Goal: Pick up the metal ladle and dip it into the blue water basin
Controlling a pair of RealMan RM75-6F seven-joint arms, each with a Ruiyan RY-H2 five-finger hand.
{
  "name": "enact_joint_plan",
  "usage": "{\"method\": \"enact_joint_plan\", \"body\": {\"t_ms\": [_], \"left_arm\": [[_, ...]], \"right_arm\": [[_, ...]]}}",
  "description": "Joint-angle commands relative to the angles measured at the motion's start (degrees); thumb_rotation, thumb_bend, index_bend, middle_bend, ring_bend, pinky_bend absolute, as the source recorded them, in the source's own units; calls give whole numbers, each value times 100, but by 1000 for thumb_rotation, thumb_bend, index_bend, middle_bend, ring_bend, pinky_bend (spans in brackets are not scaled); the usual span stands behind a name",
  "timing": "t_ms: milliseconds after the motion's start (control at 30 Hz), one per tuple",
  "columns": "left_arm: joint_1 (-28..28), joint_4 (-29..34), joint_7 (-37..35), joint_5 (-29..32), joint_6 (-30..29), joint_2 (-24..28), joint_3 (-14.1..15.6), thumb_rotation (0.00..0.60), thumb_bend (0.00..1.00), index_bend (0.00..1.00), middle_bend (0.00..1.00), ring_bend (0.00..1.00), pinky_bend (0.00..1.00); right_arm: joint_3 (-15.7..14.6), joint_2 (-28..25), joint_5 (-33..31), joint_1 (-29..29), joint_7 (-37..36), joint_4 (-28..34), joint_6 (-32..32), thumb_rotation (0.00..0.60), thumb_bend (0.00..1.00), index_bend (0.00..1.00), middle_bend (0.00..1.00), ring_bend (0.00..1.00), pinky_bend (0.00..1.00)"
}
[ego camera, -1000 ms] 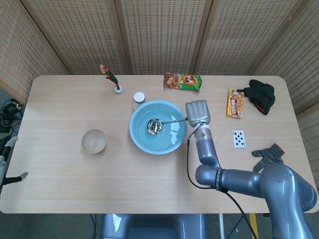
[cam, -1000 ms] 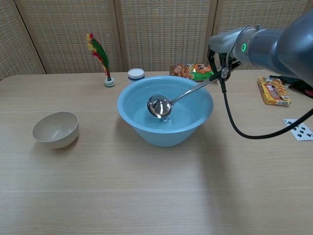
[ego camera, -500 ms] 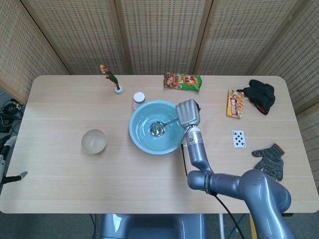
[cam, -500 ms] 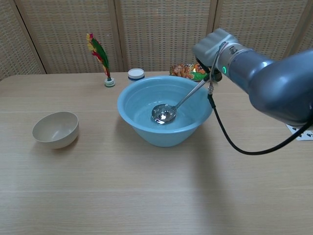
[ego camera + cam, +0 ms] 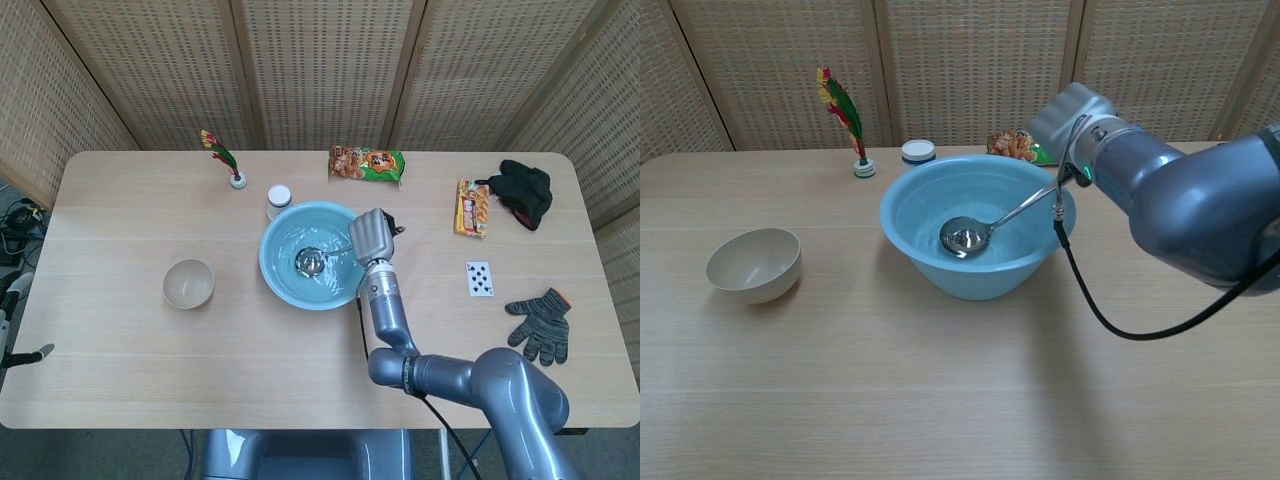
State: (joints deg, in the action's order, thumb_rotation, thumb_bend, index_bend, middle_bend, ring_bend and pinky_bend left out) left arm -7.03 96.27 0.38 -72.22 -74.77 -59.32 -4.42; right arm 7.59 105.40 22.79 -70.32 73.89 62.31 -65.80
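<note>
nearest to us sits the small beige round bowl, alone on the left of the pale wooden table and well apart from the work, so we judge it plays no part here. beyond it, our right hand hangs over the right rim of the wide blue plastic water basin, grasping the far end of the shiny metal ladle; how the fingers wrap the handle is hidden behind the back of the hand. we hold the handle high and slanted down to the left, which we think is what lets the ladle's cup reach low inside the basin, near its middle, at or under the water. the dip looks done or nearly so. our left hand is at the far left edge of view. to the right lie a playing card and a grey knitted glove. further back stand a small white jar just behind the basin and a red and green feathered shuttlecock; furthest are a green and orange snack packet, a yellow and red packet and a black glove
</note>
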Motion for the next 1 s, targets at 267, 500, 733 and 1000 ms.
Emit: {"method": "enact_joint_plan", "body": {"t_ms": [267, 500, 733, 1000], "left_arm": [[2, 41, 33, -50, -30, 1, 22, 600, 0, 0, 0, 0, 0], [5, 55, -28, -77, -19, 27, 36, 600, 0, 0, 0, 0, 0], [5, 81, -64, -115, -12, 48, 54, 600, 0, 0, 0, 0, 0], [0, 88, -85, -112, 7, 61, 58, 600, 0, 0, 0, 0, 0]], "right_arm": [[514, -277, -361, 160, 361, 830, -323, 600, 831, 836, 1000, 999, 1000], [1218, -635, -1155, 206, 478, 1548, -586, 600, 845, 839, 1000, 999, 1000], [1596, -1015, -1660, 213, 624, 2138, -887, 600, 847, 843, 1000, 999, 1000], [1911, -1368, -2098, 231, 630, 2577, -1031, 600, 846, 843, 1000, 999, 1000]]}}
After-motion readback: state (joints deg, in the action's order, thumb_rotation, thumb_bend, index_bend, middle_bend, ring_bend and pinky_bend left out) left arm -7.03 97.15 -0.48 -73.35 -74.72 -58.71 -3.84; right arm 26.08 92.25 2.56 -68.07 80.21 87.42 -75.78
